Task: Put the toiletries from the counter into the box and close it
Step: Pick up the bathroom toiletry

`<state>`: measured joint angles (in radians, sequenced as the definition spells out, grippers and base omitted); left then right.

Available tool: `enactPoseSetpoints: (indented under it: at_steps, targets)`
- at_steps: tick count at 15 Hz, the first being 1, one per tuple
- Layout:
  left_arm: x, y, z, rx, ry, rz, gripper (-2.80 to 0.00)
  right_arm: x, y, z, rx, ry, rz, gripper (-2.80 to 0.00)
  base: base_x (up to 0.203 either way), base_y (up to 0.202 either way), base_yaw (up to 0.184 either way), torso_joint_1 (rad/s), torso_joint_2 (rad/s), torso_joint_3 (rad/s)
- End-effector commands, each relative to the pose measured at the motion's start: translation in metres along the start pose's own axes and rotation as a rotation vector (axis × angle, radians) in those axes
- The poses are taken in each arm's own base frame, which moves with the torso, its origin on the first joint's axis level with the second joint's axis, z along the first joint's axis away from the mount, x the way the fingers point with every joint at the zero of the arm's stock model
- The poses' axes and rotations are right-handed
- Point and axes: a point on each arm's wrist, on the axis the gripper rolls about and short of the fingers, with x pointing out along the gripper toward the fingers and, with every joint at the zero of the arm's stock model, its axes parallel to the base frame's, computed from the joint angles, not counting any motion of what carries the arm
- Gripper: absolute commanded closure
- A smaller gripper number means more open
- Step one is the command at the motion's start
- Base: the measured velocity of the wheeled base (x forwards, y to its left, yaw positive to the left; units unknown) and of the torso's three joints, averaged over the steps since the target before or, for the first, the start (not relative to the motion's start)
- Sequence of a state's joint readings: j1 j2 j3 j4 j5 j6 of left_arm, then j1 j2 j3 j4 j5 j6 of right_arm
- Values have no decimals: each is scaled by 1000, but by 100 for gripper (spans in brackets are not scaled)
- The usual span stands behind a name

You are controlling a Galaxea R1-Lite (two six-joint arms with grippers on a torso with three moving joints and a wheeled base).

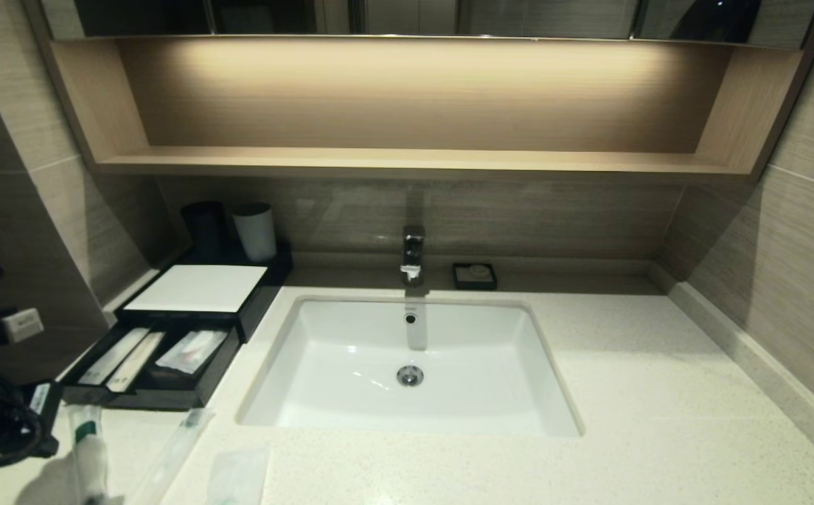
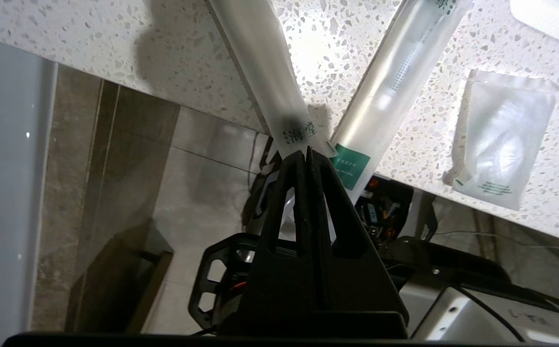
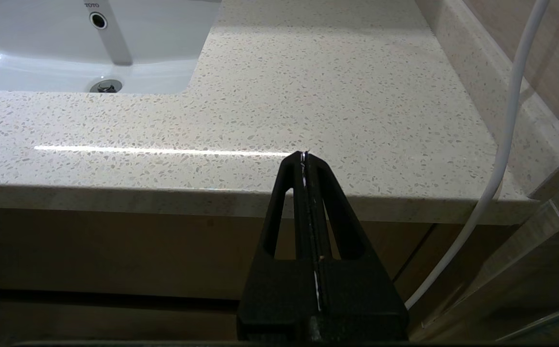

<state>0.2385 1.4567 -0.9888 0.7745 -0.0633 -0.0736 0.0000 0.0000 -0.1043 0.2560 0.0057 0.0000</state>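
Note:
My left gripper is shut on the near end of a long clear sachet at the counter's front edge; the sachet stretches away over the stone. It shows at the bottom left of the head view. A second long sachet with a green band lies beside it. The squarish clear packet lies further right. The black box with a white top stands at the back left, its front drawer pulled open with packets inside. My right gripper is shut and empty before the counter's right front edge.
The white sink and tap sit mid-counter. A black cup and a white cup stand behind the box. A small black soap dish sits by the back wall. A wooden shelf hangs above. A white cable hangs at the right.

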Motion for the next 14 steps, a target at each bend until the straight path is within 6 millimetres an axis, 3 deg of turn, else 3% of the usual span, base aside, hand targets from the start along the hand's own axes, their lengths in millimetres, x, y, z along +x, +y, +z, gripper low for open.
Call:
enactPoseSetpoints:
  at_steps: [1,3,4,5,10,14]
  targets:
    - [2,-1,-5,-57,18,-31,0,0,0,0,0,2,0,0,0,0,0,0,0,0]
    - [7,-1,-3,-57,30,-34,0,0,0,0,0,2,0,0,0,0,0,0,0,0]
    - [10,0,-1,-62,36,-30,-246,0,0,0,0,2,1,0,0,0,0,0,0,0]
    - [14,2,2,-73,44,-24,-280,0,0,0,0,2,0,0,0,0,0,0,0,0]
    - [25,25,6,-153,70,14,-280,0,0,0,0,2,1,0,0,0,0,0,0,0]
    - [32,29,6,-153,97,15,-280,0,0,0,0,2,0,0,0,0,0,0,0,0]
